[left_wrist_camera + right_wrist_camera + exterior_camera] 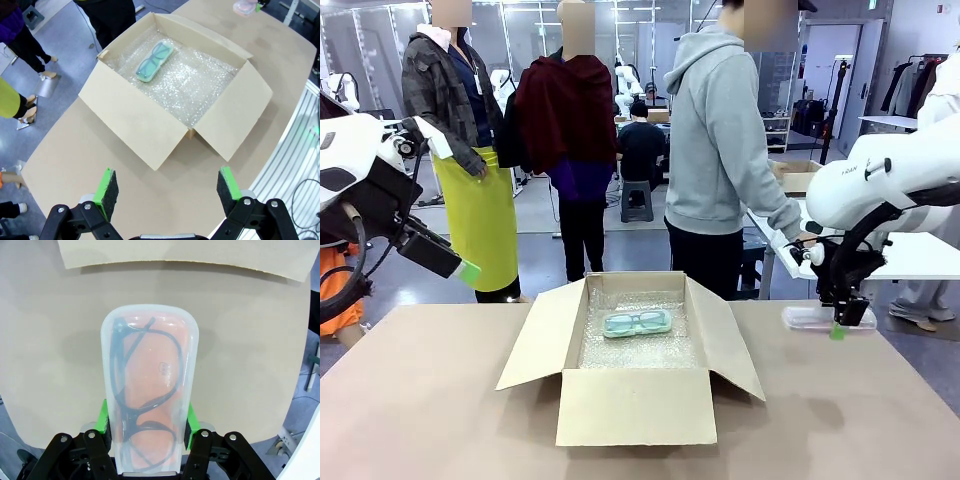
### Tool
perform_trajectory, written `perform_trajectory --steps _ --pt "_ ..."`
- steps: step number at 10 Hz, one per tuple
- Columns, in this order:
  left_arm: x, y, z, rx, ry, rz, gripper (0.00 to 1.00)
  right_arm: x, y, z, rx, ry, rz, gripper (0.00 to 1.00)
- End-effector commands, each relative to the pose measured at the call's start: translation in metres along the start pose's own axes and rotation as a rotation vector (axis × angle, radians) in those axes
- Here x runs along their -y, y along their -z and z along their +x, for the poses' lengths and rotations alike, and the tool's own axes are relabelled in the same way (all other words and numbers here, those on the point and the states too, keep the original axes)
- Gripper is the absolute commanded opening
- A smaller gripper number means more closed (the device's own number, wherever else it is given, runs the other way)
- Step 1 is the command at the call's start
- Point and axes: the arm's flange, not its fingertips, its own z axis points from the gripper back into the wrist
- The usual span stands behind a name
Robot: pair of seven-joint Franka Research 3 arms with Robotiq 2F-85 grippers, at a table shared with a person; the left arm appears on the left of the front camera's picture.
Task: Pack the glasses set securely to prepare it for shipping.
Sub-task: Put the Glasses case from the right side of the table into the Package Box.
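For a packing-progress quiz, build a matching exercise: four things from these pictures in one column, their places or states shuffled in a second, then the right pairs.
Things
1. teal glasses case
2. pink glasses case
3. left gripper
4. cardboard box

Places or states
A. open, holding nothing
B. flaps spread, in the middle of the table
C. lying on the bubble wrap
D. clamped in the right gripper

Pairs: 1-C, 2-D, 3-A, 4-B

Teal-glasses case (pixel 637 323): flat on bubble wrap (pixel 640 352) in open box (pixel 630 408). Pink-glasses case (pixel 812 318): level in right gripper (pixel 849 320), well above table (pixel 420 400).
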Motion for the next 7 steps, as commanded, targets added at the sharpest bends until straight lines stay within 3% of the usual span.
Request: perform_trajectory --steps 1,3,4,7 --pt "0.000 0.000 0.000 0.006 0.001 0.003 1.00 0.008 -0.002 0.000 -0.008 -0.003 -0.007 0.44" --pt "0.000 0.000 0.000 0.006 0.001 0.003 1.00 0.008 -0.002 0.000 -0.008 -0.003 -0.007 0.44" --pt "0.000 0.000 0.000 0.006 0.001 0.003 1.00 0.006 -0.002 -0.002 0.001 0.004 -0.006 0.63" --pt "0.000 0.000 0.000 0.006 0.001 0.003 1.00 -0.011 -0.044 0.054 0.005 -0.019 -0.079 0.63"
